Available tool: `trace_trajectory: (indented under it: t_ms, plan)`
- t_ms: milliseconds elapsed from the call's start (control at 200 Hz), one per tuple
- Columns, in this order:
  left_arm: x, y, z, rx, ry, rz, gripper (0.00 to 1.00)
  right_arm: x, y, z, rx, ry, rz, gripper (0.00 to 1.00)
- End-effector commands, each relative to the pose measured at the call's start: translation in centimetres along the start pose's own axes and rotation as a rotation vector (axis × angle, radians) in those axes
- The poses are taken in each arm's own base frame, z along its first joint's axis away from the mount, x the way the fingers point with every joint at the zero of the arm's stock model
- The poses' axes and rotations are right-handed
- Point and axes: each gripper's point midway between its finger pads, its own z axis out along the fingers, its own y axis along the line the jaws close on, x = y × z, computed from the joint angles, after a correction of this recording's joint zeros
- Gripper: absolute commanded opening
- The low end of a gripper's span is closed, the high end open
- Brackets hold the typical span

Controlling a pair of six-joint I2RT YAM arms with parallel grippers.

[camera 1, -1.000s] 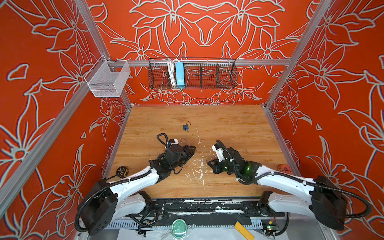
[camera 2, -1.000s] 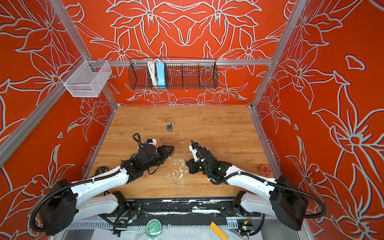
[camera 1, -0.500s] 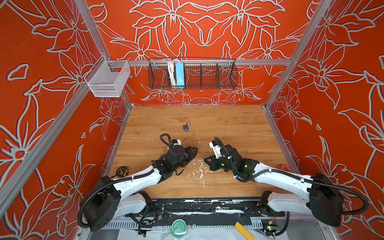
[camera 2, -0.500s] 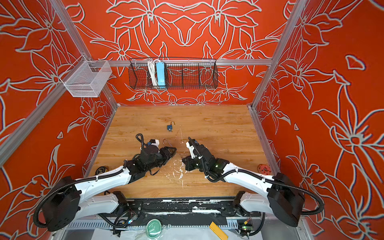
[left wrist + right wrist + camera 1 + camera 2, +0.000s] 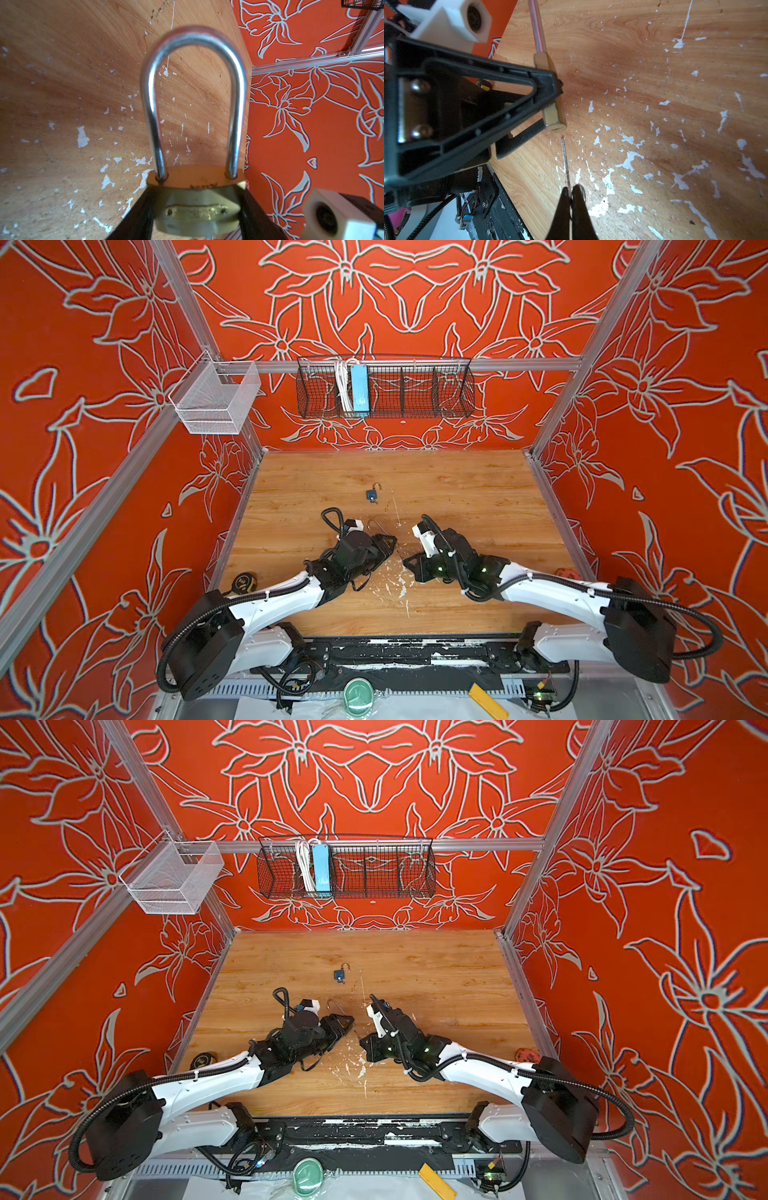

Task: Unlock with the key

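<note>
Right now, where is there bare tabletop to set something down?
Bare: back right of the table, between the blue padlock and right wall; also back left of it. Crowded: front centre, where the left gripper with brass padlock faces right gripper with key.

Left tool (image 5: 392,543) clamps wide; right tool (image 5: 571,193) pinched closed, facing it.

arms (image 5: 282,601): white shells, black joints | cables (image 5: 540,577): black, ribbed | left pincer (image 5: 386,545): black
</note>
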Motion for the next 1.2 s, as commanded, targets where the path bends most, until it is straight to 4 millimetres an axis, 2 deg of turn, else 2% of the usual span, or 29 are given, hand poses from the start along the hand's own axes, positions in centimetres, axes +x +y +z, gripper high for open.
trace_trajectory:
  t_ms: [0, 465, 1196]
  plan:
    - [-1.1, -3.7, -0.4, 0.12, -0.044, 0.002, 0.0, -1.2, 1.7, 0.1, -0.046, -0.023, 0.002, 0.0]
    - [-1.1, -3.6, -0.5, 0.12, -0.044, -0.005, 0.0, -1.0, 1.9, 1.0, -0.06, -0.014, 0.018, 0.0]
    - [-1.2, -2.7, -1.3, 0.111, -0.057, -0.011, 0.0, -1.9, 1.6, 0.7, -0.016, -0.031, 0.001, 0.0]
